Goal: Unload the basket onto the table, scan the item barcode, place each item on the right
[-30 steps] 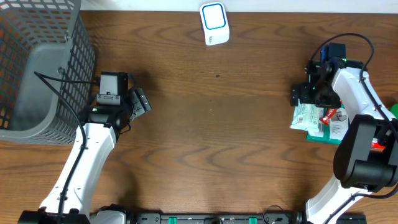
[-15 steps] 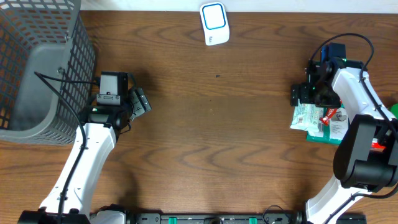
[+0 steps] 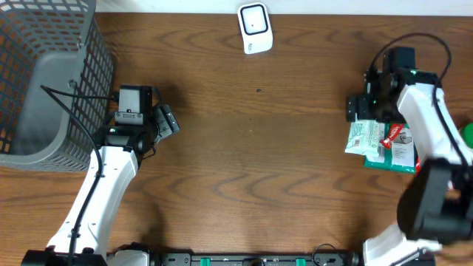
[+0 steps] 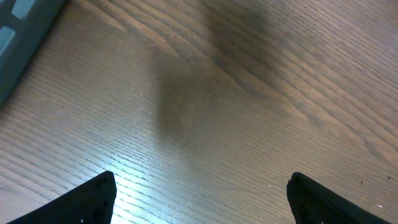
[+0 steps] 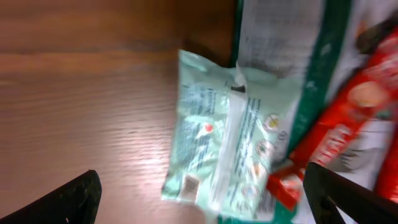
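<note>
A pale green pouch [image 5: 221, 134] lies on the table under my right gripper [image 5: 202, 200], which hangs open above it with nothing between the fingers. The pouch [image 3: 363, 137] rests partly on a green-and-white packet [image 3: 397, 157] beside a red packet [image 3: 396, 135]. A small barcode shows near the pouch's lower corner. My right gripper [image 3: 360, 110] is over the back part of the pile. The white scanner [image 3: 255, 28] stands at the back centre. My left gripper [image 4: 202, 200] is open over bare wood, and stands at the left [image 3: 167, 120].
A grey wire basket [image 3: 44, 81] fills the back left corner, its edge [image 4: 18, 25] showing in the left wrist view. A green object [image 3: 467, 133] sits at the right edge. Bare wooden table [image 3: 259, 148] lies between the arms.
The right arm has shifted slightly towards the back and is blurred with motion. The scanner's blue light has gone out. The left arm has not moved.
</note>
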You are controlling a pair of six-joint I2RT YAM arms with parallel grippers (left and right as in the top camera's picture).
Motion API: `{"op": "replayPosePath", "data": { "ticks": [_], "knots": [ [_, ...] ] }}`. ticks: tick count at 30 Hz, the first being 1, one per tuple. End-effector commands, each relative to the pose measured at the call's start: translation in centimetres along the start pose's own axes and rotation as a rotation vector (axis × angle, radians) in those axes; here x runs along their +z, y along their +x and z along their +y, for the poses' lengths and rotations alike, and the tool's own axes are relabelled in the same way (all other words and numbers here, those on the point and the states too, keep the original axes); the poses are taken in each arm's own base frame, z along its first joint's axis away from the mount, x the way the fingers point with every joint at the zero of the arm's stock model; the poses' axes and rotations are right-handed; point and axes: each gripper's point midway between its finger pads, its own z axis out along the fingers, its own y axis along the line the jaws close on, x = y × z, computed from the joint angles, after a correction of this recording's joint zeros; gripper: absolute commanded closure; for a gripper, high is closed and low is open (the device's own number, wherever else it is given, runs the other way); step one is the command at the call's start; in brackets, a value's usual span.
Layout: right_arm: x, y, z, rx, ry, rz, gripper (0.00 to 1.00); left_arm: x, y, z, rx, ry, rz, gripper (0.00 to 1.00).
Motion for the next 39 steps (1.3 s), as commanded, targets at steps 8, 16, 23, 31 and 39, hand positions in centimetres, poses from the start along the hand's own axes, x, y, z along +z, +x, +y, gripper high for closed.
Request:
{"op": "replayPosePath", "data": {
  "ticks": [8,16,23,31,39],
  "knots": [
    [-20.7,-0.1,4.8,-0.119,-0.062,-0.582,0.01,-0.1,-0.4,0.1,-0.001,-0.006,-0.011,0.12],
    [-29.0,3.6,4.0,-0.109,-0.068,-0.833,0.01,-0.1,-0.4,0.1,-0.001,-0.006,-0.011,0.12],
    [-34.4,8.7,3.4,-0.103,-0.076,-1.031,0.01,-0.1,-0.4,0.1,-0.001,-0.006,-0.011,0.12],
    [-31.6,14.3,2.9,-0.097,-0.077,-1.139,0.01,-0.1,-0.4,0.1,-0.001,-0.006,-0.011,0.12],
    [-26.0,15.8,3.2,-0.094,-0.091,-1.309,0.01,-0.1,-0.4,0.1,-0.001,-0.006,-0.011,0.12]
  ]
}}
